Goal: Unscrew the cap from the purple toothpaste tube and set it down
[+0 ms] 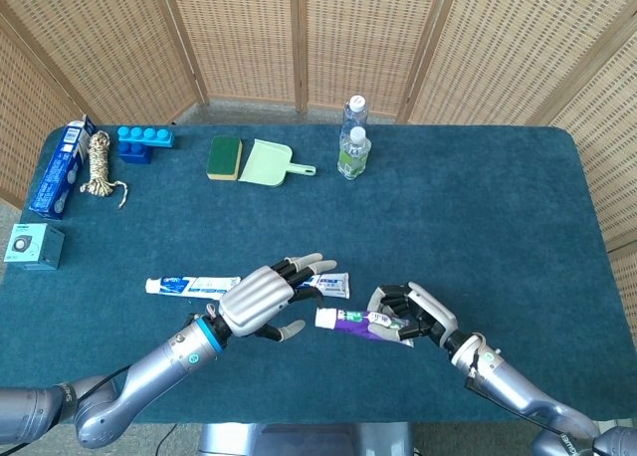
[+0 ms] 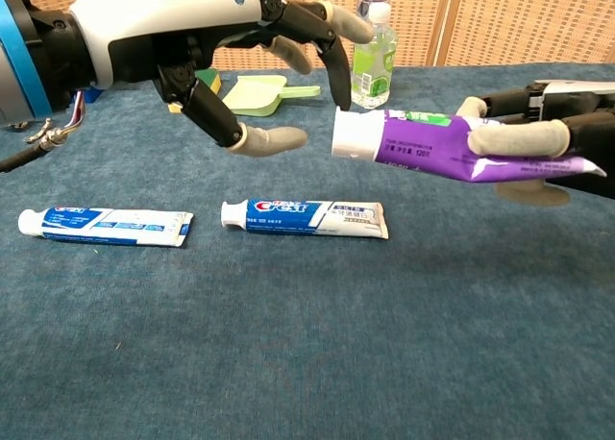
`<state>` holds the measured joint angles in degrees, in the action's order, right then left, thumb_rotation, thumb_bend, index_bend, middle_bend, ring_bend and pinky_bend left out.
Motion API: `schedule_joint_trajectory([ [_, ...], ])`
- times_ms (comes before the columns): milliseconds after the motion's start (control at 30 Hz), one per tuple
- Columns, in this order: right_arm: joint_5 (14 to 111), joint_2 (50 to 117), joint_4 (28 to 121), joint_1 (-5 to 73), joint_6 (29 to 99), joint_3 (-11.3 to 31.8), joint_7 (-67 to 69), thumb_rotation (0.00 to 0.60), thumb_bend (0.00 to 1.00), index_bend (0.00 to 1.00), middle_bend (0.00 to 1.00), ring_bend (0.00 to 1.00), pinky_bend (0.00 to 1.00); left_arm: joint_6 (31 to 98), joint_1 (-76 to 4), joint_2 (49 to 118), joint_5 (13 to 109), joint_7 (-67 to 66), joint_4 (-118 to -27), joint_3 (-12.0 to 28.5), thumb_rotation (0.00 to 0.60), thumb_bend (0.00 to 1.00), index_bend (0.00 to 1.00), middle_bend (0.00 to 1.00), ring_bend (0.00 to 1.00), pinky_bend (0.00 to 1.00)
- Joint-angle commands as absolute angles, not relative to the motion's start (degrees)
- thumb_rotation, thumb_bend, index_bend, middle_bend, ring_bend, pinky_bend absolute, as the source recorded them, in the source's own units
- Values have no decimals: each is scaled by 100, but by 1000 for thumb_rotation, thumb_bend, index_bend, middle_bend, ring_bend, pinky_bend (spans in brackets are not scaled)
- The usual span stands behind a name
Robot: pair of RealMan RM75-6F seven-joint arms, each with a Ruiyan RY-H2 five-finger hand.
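My right hand point(image 1: 420, 315) point(image 2: 544, 144) holds the purple toothpaste tube point(image 1: 370, 324) point(image 2: 432, 151) by its tail end, lifted off the table and nearly level. Its white cap point(image 1: 324, 319) point(image 2: 352, 134) points left toward my left hand point(image 1: 259, 299) point(image 2: 192, 38). The left hand hovers with its fingers spread and holds nothing. In the chest view one fingertip hangs just above the cap and the thumb lies a little to the cap's left. I see no contact between them.
Two blue-and-white toothpaste tubes lie on the blue cloth: one point(image 1: 192, 285) point(image 2: 104, 225) at the left, a Crest one point(image 1: 332, 284) point(image 2: 307, 216) under the hands. Far back stand bottles point(image 1: 352, 142), a sponge point(image 1: 225, 157), a dustpan point(image 1: 269, 163), a blue block point(image 1: 145, 141), rope point(image 1: 99, 165) and boxes point(image 1: 60, 169).
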<state>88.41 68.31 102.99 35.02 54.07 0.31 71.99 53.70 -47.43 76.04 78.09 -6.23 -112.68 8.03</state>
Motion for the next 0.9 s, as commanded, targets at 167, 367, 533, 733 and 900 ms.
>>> schedule_joint_trajectory([
  [167, 8713, 6854, 10283, 3477, 5382, 85, 7186, 600, 646, 988, 752, 790, 886, 5376, -4729, 7576, 7827, -608, -11285, 791, 600, 363, 398, 80, 0, 143],
  [367, 8605, 6862, 10295, 3451, 5364, 133, 7143, 600, 646, 988, 753, 790, 886, 5393, -4711, 7568, 7851, -620, -11296, 768, 600, 362, 398, 80, 0, 143],
  [533, 8445, 6883, 10341, 3414, 5350, 206, 7057, 600, 646, 986, 752, 790, 887, 5410, -4696, 7559, 7868, -629, -11301, 759, 600, 363, 398, 79, 0, 143],
  [733, 8348, 6878, 10400, 3388, 5307, 279, 7007, 600, 645, 984, 752, 791, 889, 5414, -4686, 7564, 7861, -643, -11284, 751, 600, 363, 398, 79, 0, 143],
  [900, 8397, 6837, 10376, 3357, 5274, 278, 7020, 600, 646, 984, 754, 793, 890, 5522, -4638, 7495, 7894, -609, -11325, 795, 600, 363, 394, 78, 0, 143],
])
